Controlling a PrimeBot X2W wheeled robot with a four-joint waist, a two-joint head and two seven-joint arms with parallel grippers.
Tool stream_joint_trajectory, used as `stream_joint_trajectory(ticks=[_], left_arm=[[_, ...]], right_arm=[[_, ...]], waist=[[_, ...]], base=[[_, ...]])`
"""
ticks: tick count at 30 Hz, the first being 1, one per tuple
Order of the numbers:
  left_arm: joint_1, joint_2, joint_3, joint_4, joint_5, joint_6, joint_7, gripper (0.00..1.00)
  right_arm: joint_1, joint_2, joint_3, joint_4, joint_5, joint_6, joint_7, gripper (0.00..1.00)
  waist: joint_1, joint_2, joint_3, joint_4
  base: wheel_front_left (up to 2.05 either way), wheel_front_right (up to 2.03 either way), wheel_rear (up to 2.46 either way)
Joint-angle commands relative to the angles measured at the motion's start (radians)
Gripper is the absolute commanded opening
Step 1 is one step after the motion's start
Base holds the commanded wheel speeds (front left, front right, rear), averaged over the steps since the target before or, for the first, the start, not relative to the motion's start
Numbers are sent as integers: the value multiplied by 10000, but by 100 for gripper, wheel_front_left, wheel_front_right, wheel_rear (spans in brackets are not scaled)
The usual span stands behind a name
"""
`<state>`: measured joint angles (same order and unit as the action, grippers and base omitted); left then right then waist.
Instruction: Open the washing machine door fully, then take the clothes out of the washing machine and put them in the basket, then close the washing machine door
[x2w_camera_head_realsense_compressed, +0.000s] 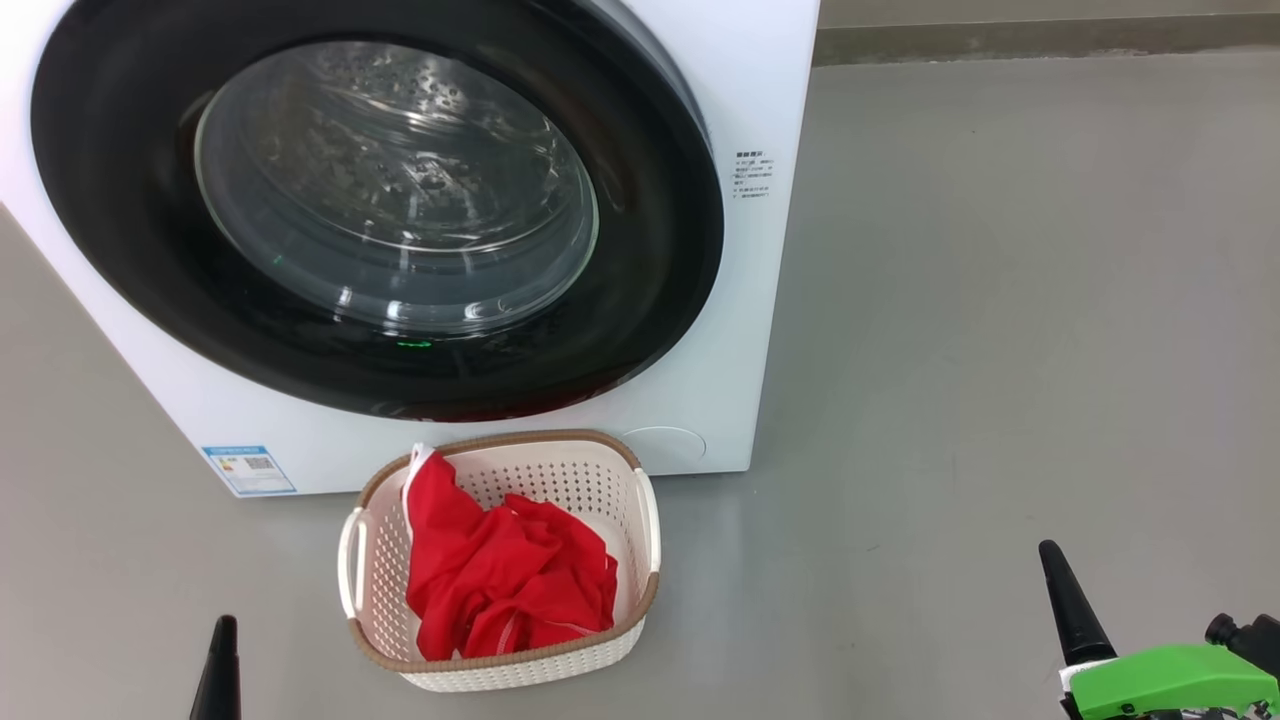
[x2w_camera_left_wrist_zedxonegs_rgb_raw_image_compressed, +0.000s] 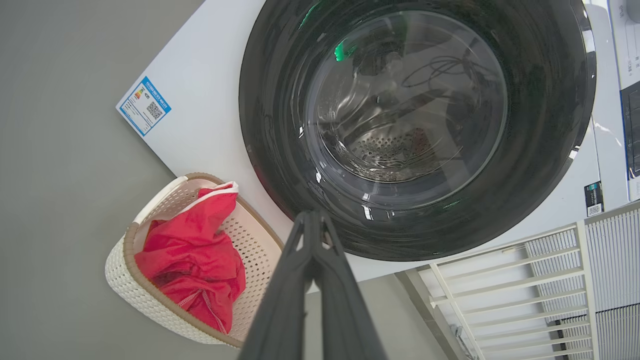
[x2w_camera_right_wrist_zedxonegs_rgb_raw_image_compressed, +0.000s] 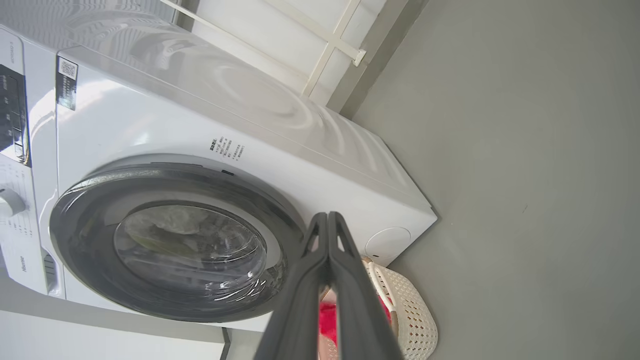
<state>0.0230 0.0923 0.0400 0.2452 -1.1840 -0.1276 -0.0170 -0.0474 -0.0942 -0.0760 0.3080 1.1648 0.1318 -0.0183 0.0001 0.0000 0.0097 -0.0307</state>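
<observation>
Both left end effector and right end effector: pressed together, empty. Clothes in basket; washing machine door closed.

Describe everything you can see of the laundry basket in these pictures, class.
The basket is small, rectangular, cream plastic with perforated walls, a brown woven-look rim and a looped handle on either side. It stands upright on the grey floor, just in front of the white washing machine. Red clothes with white trim lie crumpled inside, one corner reaching the rim.
</observation>
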Motion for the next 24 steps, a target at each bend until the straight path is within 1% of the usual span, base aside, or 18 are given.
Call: stream_joint_trajectory(ticks=[1, 24], left_arm=[[-519, 95, 305, -188, -207, -20, 61, 0], [-944, -178, 537, -88, -2383, -26, 728, 0]], right_arm=[[-461, -29, 90, -299, 232, -5, 60, 0], [-539, 223, -168, -479, 2491, -8, 740, 0]], waist=[[-1, 0, -2, 7], [-1, 0, -37, 169]], base=[[0, 0, 0], [0, 0, 0]])
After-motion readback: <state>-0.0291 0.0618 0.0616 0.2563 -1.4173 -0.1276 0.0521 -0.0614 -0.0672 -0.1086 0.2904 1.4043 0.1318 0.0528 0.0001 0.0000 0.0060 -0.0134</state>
